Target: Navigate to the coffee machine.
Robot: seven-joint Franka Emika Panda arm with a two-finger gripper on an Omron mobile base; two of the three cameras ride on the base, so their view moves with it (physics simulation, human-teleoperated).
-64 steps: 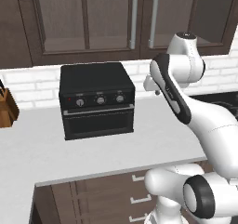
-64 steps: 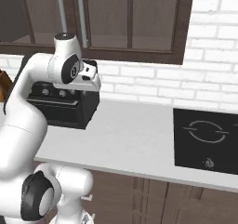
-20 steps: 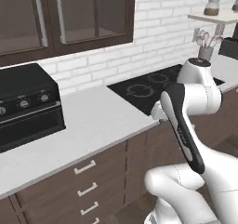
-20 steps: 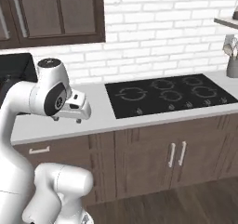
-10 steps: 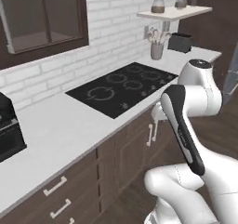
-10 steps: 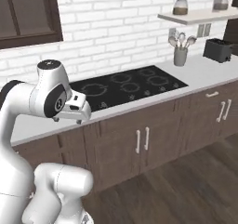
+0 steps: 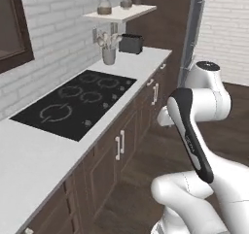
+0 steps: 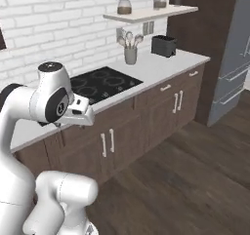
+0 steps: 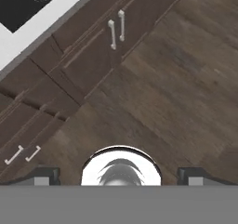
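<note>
Hand view: jaws [image 9: 119, 174] spread, empty; base views: two jars [image 8: 124, 6], one toaster [image 8: 163, 45].

My arm [image 7: 194, 131] is glossy white with rounded links, dark bands at its joints, and a bulbous white base [image 8: 58, 200].

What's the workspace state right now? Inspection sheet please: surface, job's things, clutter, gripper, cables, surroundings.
Surface: white counter with a black cooktop set into it.
Job's things: nothing seen that reads as a coffee machine.
Clutter: utensil holder with utensils behind the cooktop; black toaster further along the counter; two jars on the wall shelf.
Gripper: gripper points down at wood floor; fingertips spread wide apart, nothing between them.
Cables: nothing seen.
Surroundings: white brick wall, dark lower cabinets with silver handles, grey fridge at the counter's end.
</note>
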